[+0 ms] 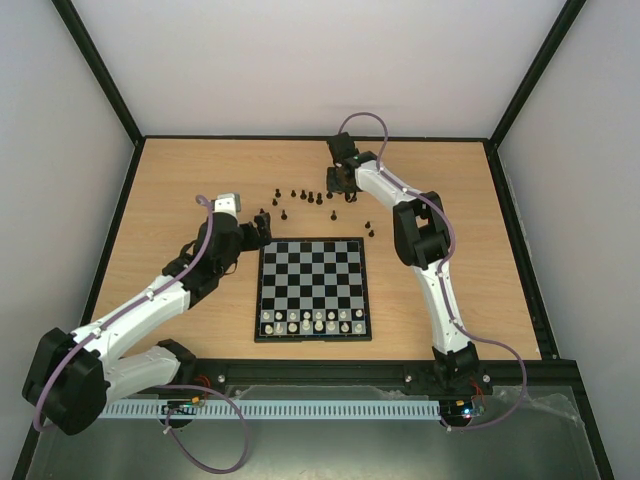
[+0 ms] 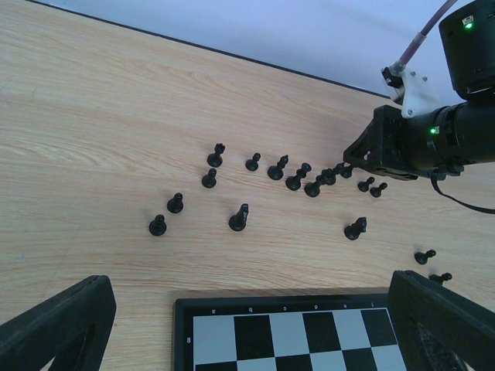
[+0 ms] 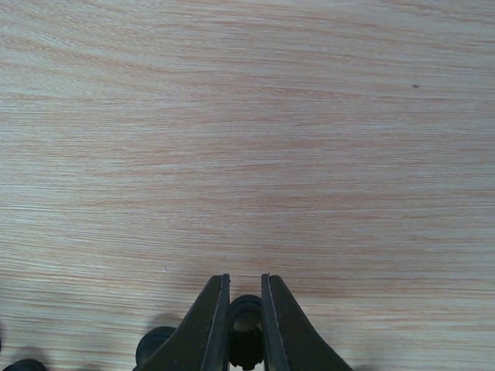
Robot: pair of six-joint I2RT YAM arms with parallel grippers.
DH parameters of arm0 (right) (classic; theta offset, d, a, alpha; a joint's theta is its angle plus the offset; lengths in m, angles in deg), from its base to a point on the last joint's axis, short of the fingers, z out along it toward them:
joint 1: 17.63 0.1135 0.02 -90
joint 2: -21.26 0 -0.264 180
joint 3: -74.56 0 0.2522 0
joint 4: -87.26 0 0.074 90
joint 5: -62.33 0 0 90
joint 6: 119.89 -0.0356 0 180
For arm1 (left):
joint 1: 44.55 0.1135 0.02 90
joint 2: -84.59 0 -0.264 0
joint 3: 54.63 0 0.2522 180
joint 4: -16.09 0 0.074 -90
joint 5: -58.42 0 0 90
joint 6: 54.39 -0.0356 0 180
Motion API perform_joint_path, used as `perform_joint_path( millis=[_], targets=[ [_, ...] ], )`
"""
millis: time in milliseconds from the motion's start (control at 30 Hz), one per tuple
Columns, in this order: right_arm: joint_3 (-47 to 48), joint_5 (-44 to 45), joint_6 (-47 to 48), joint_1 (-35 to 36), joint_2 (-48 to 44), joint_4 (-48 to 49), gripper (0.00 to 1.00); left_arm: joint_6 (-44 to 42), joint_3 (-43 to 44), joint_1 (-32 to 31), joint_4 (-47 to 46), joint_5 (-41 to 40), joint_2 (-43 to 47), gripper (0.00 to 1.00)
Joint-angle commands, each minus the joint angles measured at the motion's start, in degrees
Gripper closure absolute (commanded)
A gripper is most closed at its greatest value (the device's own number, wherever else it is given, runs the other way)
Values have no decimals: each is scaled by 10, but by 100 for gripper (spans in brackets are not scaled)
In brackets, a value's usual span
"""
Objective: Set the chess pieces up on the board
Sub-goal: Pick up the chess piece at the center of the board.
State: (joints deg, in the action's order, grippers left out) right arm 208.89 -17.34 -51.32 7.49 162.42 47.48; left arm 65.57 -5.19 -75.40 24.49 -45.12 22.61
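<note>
the right gripper (image 3: 245, 286) is pinched almost shut on one black chess piece (image 3: 246, 340) beyond the board (image 1: 310, 241)'s far edge, among the loose chess pieces (image 2: 295, 180); lift it straight up, slowly, since its small glossy rounded body could slip or knock neighbours on the smooth wood-grain table (image 1: 200, 170); the left gripper (image 1: 263, 226) gapes wide and empty by the board's far left corner
</note>
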Motion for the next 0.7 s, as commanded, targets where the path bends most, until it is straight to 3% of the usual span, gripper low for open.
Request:
perform_joint_path(
  millis=[0,200,667],
  targets=[
    [14,15,6,-2,-43,-47,96,-5,19,0,9,-9,26,1],
    [-43,9,5,-2,-132,-47,96,-2,10,0,11,-24,55,1],
    [-437,10,-5,24,-422,45,96,-9,5,0,-2,-2,39,1]
  ],
)
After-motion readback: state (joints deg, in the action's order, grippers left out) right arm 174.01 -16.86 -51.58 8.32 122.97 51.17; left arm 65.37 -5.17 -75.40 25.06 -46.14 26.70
